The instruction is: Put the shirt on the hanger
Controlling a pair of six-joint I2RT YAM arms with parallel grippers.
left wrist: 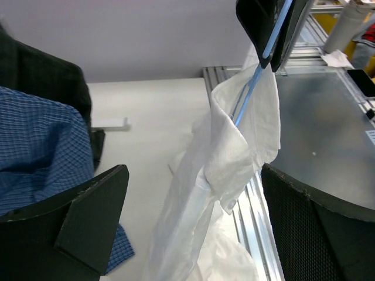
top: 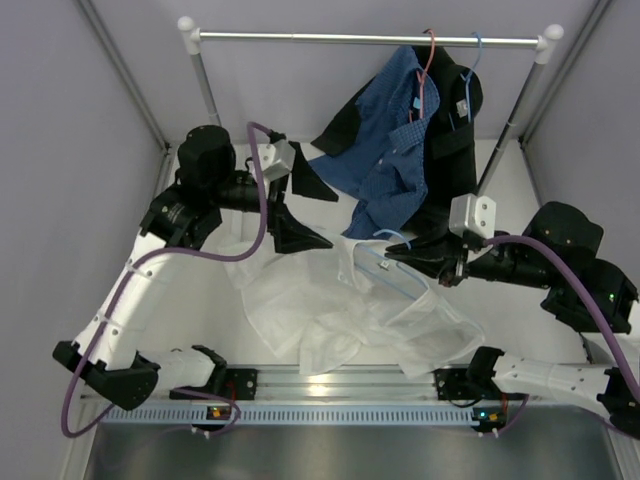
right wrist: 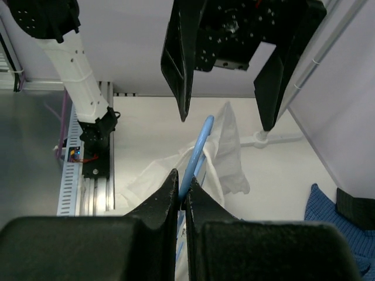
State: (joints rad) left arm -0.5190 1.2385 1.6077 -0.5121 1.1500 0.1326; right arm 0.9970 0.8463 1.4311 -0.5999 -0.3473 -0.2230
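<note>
Broadly, the white worktop [top: 215, 320] fills the floor of the enclosure, and a metal rail [top: 330, 38] crosses its far end at 12 o'clock in the top view. From that rail, at about 1 o'clock, hang a blue checked shirt [top: 395, 150] and, beside it toward 3 o'clock, a black garment [top: 450, 150]. The white shirt [top: 330, 310] lies crumpled from the middle of the worktop toward 6 o'clock. Its collar end is raised off the surface, and the rest trails down in loose folds. The left arm [top: 130, 290] comes in from 8 o'clock and bends toward the centre. The right arm [top: 560, 270] reaches in from 4 o'clock. The left end effector [top: 328, 218] sits just to the 12 o'clock side of centre with its fingers spread as wide as they go, gripping nothing. In the left wrist view the lifted shirt hangs ahead of the gap between them, and I cannot tell whether cloth brushes either finger. The right end effector [top: 392, 256], just to the 3 o'clock side of centre, is clamped tight on the hanger [top: 392, 275]. The right wrist view shows the thin light-blue wire pinched between the two closed fingers. The hanger is held up clear of the worktop, and one arm of it runs into the white shirt's collar, so the cloth drapes from it. Its small hook shows just at 12 o'clock of the right fingertips.
</note>
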